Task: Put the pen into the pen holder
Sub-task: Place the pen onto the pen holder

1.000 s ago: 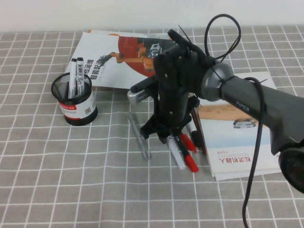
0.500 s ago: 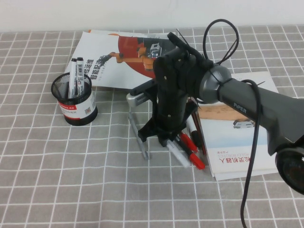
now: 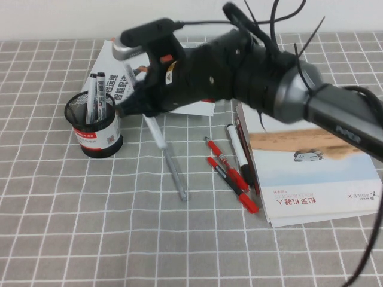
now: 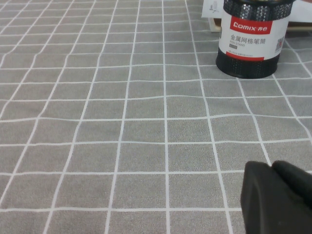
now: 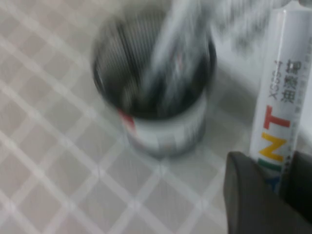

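A: So where's the pen?
B: Clamped in the right claw, hanging at 3 o'clock of the pen holder. Left claw low over the table, can't tell its grip.

pen holder motion-blurred; pen cut by frame edge; left pincer cropped.
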{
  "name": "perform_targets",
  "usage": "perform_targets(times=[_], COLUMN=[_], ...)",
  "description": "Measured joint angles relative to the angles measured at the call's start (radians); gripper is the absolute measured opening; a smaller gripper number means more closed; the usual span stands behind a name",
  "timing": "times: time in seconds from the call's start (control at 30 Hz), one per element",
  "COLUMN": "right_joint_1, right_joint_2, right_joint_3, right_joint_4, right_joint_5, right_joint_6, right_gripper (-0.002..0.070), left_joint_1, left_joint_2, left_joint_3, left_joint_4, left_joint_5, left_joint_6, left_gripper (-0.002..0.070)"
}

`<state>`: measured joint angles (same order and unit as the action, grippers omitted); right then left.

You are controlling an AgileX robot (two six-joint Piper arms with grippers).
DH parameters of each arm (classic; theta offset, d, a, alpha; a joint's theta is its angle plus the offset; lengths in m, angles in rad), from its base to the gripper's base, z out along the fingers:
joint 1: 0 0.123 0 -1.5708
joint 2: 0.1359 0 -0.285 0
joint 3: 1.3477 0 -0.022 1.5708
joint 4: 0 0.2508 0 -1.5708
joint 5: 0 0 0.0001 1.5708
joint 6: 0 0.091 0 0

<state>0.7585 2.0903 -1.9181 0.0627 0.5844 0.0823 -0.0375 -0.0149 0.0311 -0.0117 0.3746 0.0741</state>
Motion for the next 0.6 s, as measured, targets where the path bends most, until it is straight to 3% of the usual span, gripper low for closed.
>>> perform_targets(times=[0.33, 0.6], right_joint_1=[0.045, 0.054], right_joint_2=[-0.033, 0.055], right_joint_3=[0.242, 0.185], right_joint_4=[-0.185, -0.285], right_joint_5=[-0.772, -0.969], right_joint_6=[0.029, 0.095], right_gripper=[0.0102, 0.0102], left_joint_1=[0.000, 0.000], left_joint_2=[0.000, 0.000], left_joint_3=[0.000, 0.000], left_joint_4=[0.000, 0.000], left_joint_5=[0.000, 0.000], left_joint_6=[0.000, 0.000], left_gripper=[-0.0003, -0.0003])
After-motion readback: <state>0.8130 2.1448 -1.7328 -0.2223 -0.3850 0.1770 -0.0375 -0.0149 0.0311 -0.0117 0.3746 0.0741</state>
